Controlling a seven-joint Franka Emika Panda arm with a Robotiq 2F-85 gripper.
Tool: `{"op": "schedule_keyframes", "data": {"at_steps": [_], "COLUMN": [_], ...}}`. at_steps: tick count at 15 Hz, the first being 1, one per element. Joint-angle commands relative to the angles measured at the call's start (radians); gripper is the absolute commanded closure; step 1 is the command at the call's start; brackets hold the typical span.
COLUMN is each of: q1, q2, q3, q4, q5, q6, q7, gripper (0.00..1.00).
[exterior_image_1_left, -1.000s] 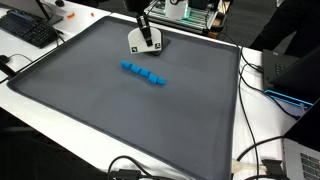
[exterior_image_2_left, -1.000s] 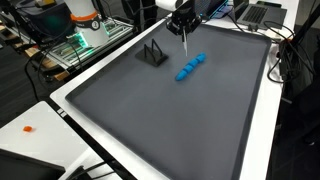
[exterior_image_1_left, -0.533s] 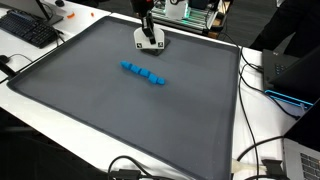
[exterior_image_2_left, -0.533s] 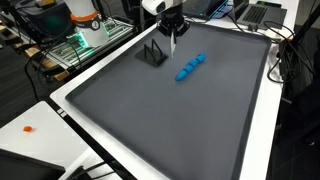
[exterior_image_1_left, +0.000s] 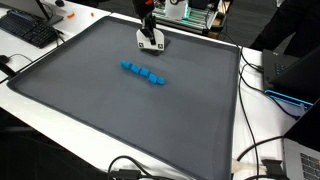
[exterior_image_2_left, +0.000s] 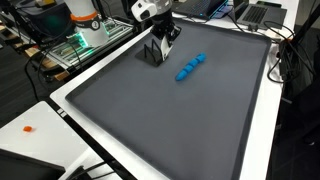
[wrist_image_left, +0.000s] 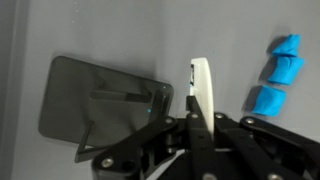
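Scraper (wrist_image_left: 201, 85), white and thin, clamped in the fully closed hand (wrist_image_left: 201, 122) above the grey worktop (wrist_image_left: 120, 25), near its far edge in both exterior views. In the wrist view, from the left: dark folding stand (wrist_image_left: 100, 100) flat on the worktop, just beside the Scraper; touching or not, cannot tell. Then hand and Scraper in the middle. Then blue blocks (wrist_image_left: 280, 72) in a row at the right, apart from both.

End effector (exterior_image_2_left: 167, 41) hangs near the black stand (exterior_image_2_left: 148, 52).
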Motion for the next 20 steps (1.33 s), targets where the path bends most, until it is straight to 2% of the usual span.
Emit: {"op": "schedule_keyframes", "data": {"at_steps": [1, 20], "q1": [-0.010, -0.015], "q2": [-0.029, 0.034], "q3": [0.006, 0.007], "q4": [-0.063, -0.103], "q5": [0.065, 0.109], "q6": [0.048, 0.160], "q7": [-0.001, 0.025], "gripper": [0.99, 0.99]}}
